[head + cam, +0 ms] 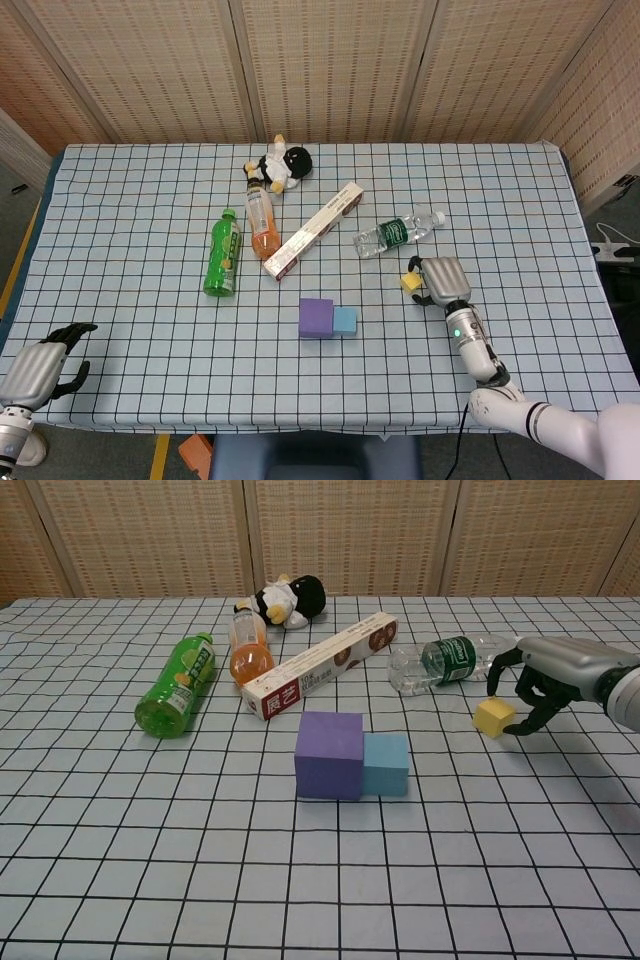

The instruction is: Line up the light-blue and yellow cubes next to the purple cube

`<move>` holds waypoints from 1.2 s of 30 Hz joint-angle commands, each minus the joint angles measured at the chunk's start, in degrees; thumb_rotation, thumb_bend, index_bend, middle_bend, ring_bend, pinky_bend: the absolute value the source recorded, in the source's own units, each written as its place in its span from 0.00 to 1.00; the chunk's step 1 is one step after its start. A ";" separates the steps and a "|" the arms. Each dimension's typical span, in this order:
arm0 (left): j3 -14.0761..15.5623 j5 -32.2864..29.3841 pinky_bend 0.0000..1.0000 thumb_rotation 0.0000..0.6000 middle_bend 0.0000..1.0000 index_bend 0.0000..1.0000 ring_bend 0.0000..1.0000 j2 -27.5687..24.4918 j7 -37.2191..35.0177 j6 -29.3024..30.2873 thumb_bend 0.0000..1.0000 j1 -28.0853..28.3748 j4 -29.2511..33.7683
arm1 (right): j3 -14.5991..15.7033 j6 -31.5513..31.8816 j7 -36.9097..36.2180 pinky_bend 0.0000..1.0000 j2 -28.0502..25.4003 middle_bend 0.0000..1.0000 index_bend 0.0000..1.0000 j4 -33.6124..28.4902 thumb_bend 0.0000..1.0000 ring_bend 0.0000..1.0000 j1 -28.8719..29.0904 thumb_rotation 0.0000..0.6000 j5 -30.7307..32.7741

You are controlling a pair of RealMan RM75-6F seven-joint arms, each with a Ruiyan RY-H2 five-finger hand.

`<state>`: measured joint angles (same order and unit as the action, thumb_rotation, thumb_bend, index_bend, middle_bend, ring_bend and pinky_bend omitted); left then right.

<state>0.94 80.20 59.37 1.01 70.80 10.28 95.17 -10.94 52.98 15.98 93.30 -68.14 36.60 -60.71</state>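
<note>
The left hand (45, 365) is held above the near left corner of the checked tabletop (130, 210), well apart from the purple cube (329, 754), with its dark fingers (75, 332) spread and nothing in them; the chest view does not show it.

The purple cube sits near the middle of the tabletop. The light-blue cube (386, 764) is smaller and stands flush against the purple cube's right face, the 2 touching.

To the right of the purple cube and slightly farther back, the right hand (545, 685) reaches in from the right edge. Its dark fingertips (520, 726) curl around the yellow cube (494, 717), with a finger on the cube's far side and others on its right side. The yellow cube is tilted on a corner, well apart from the other 2 cubes.

Beyond the purple cube lies a long red-and-white carton (320, 665), set diagonally. Behind and to the left of the purple cube lies a green bottle (178, 685) on its side, and between that and the carton an orange drink bottle (248, 652). A clear water bottle (445, 662) with a green label lies behind and to the right of the purple cube, just beyond the yellow cube. Farthest from the purple cube lies a black, white and yellow plush toy (283, 599).
</note>
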 commanded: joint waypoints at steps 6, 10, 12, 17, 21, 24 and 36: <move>0.01 -0.09 0.42 1.00 0.20 0.22 0.22 0.00 0.07 -0.10 0.50 0.03 0.00 | -0.28 -1.17 -0.84 1.00 0.99 0.87 0.38 2.22 0.08 0.94 0.46 1.00 0.28; 0.02 -0.19 0.42 1.00 0.20 0.22 0.22 0.03 0.16 -0.22 0.50 0.06 -0.01 | -0.65 -1.88 -2.22 1.00 1.81 0.87 0.36 3.97 0.08 0.94 0.82 1.00 0.10; 0.00 -0.25 0.42 1.00 0.20 0.22 0.22 0.04 0.19 -0.25 0.50 0.08 0.00 | -0.71 -2.26 -2.88 1.00 2.12 0.88 0.36 4.80 0.08 0.94 0.91 1.00 -0.02; 0.01 -0.26 0.42 1.00 0.20 0.22 0.22 0.03 0.23 -0.28 0.50 0.09 0.02 | -0.82 -2.94 -4.06 1.00 2.61 0.88 0.38 6.22 0.08 0.95 0.95 1.00 -0.11; 0.01 -0.20 0.42 1.00 0.20 0.22 0.22 0.05 0.24 -0.17 0.50 0.06 0.02 | -0.93 -3.56 -5.06 1.00 2.76 0.89 0.43 6.80 0.08 0.96 1.00 1.00 -0.27; 0.02 -0.21 0.42 1.00 0.20 0.22 0.22 0.03 0.22 -0.22 0.50 0.06 0.02 | -0.88 -3.73 -5.72 1.00 2.82 0.89 0.49 7.07 0.08 0.96 1.00 1.00 -0.70; 0.08 -0.16 0.42 1.00 0.20 0.22 0.22 0.09 0.37 -0.37 0.50 0.15 0.05 | -0.63 -2.75 -8.18 1.00 2.51 0.90 0.61 6.51 0.08 0.97 0.40 1.00 -2.91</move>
<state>1.03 80.04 59.46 1.38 70.42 10.43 95.23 -11.64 50.05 8.04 95.97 -61.30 37.11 -63.35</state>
